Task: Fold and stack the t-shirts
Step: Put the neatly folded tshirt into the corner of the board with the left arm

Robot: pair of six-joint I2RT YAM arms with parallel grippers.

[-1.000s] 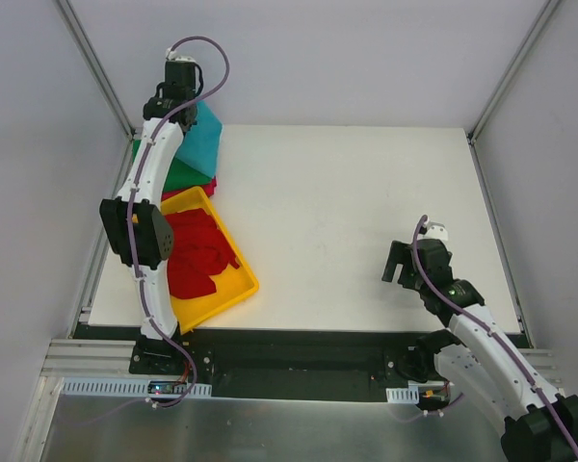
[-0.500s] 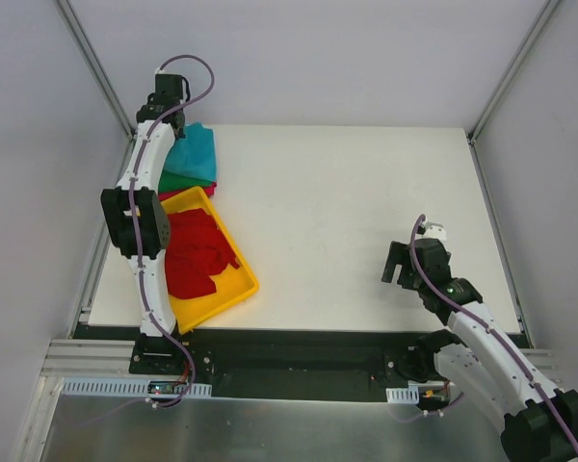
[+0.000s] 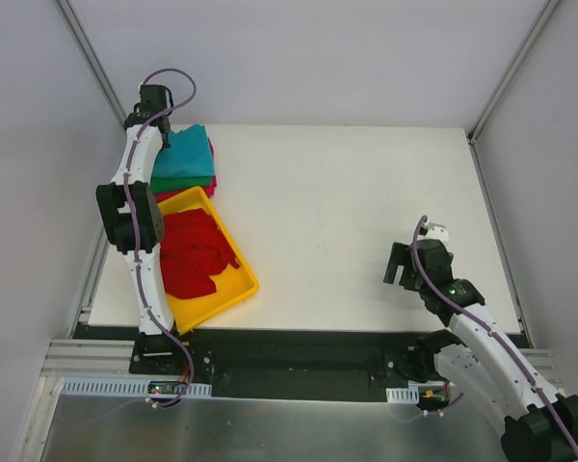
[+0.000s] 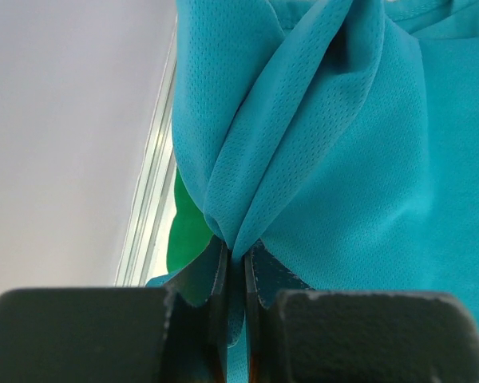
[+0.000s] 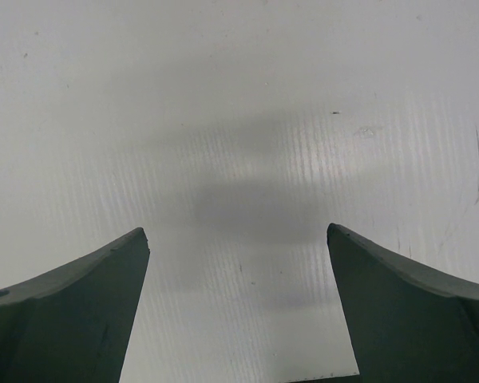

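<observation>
**Left arm is laying the teal-blue t-shirt onto the stack**

The left end effector (image 4: pixel 236 263) is moving down near the far-left corner of the counter (image 3: pixel 347 212). The teal-blue t-shirt (image 3: pixel 185 152), raised and bunched a second ago, is now settling flat on top of the green t-shirt (image 4: pixel 188 235) and the magenta-pink t-shirt (image 3: pixel 212 169). The jaws are staying pinched narrow on a fold of teal cloth at the stack's left edge, so the release is not happening yet. The right end effector (image 5: pixel 235 230) is idling with its jaws wide over bare counter, well apart from any cloth. This shirt is looking nearly stacked, while the red t-shirts (image 3: pixel 195 252) are lying crumpled in the yellow tray (image 3: pixel 243 281), waiting to be folded
</observation>
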